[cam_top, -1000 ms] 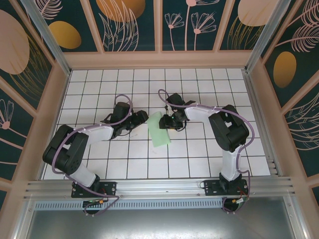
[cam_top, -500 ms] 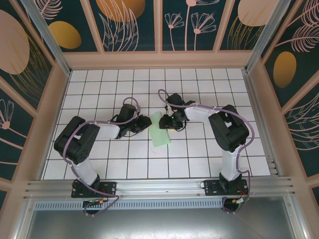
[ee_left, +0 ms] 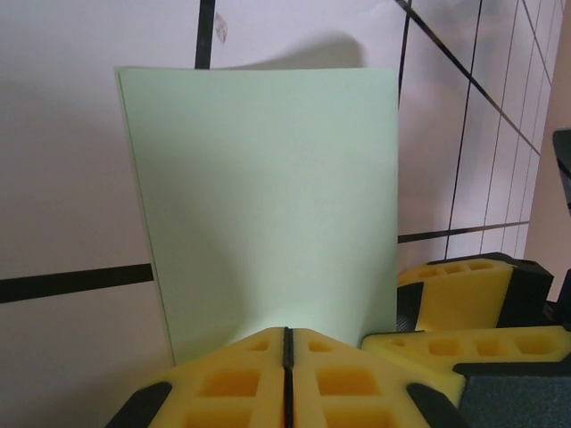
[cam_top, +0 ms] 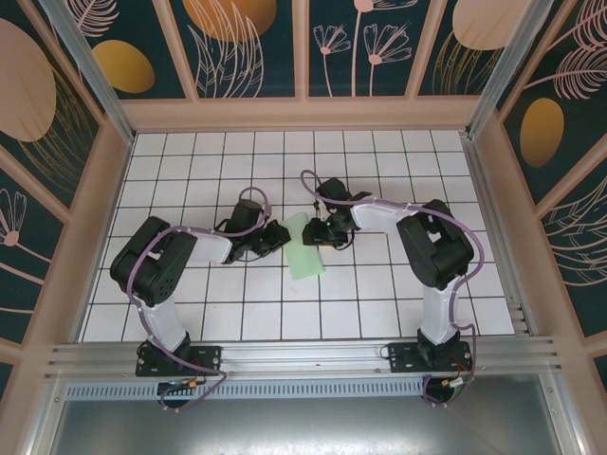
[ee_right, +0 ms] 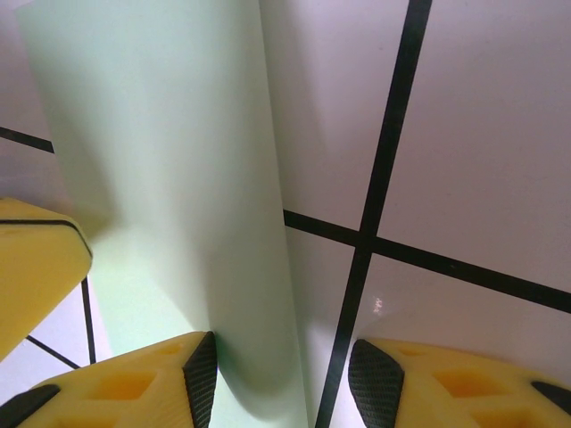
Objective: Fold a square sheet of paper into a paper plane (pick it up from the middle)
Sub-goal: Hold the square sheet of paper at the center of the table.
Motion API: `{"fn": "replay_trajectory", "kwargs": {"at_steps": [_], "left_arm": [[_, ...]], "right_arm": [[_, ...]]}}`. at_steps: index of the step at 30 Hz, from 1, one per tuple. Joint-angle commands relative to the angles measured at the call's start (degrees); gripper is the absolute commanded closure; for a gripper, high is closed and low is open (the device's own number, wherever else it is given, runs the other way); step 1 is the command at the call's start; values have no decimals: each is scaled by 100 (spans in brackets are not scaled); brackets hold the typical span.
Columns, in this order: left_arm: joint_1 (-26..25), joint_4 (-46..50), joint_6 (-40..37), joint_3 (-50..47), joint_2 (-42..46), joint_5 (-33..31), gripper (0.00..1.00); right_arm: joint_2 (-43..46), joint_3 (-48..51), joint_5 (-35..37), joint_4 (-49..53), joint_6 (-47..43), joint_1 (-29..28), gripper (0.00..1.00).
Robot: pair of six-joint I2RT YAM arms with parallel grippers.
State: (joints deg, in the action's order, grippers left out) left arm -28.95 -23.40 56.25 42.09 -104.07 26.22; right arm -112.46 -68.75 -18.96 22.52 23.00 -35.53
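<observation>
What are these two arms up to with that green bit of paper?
They are folding a paper plane. The pale green sheet of paper lies on the tiled table as a narrow strip, not yet a plane. The left gripper is shut, its yellow pads pressed together at one edge of the sheet. The right gripper sits at the other side with its jaws apart, one pad against a raised part of the paper.
</observation>
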Motion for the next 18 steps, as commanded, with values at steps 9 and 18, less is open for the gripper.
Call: {"fn": "replay_trajectory", "kwargs": {"at_steps": [9, 18], "left_arm": [[-36, -59, 86, 109, -234, 146, 93], [-38, 453, 176, -55, -355, -92, 99]], "right_arm": [[-1208, 564, 850, -20, -15, -133, 48], [-996, 535, 790, 30, 29, -145, 48]]}}
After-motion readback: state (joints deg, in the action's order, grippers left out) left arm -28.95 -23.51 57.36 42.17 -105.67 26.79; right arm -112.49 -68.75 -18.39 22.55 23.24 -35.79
